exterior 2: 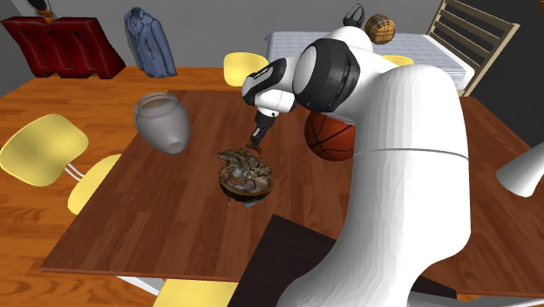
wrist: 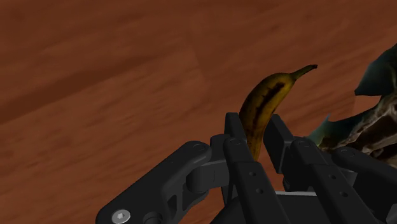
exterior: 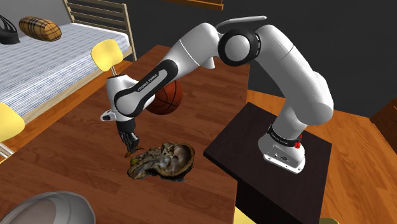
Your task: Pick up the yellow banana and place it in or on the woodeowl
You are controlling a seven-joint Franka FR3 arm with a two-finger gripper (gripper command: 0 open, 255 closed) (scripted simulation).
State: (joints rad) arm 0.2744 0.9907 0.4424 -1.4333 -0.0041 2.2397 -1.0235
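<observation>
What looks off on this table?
Nothing is spilled. A basketball sits on the table by the arm, which is odd there. The brown bowl has a ragged, uneven rim. The gripper clasps the banana, which is brown-streaked.

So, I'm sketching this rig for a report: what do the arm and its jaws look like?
The arm has smooth, rounded white shells with dark joint rings, black lettering along its forearm and a small red mark by its base. The gripper is all black, its jaws two flat blocky bars, with small screw heads on its body.
</observation>
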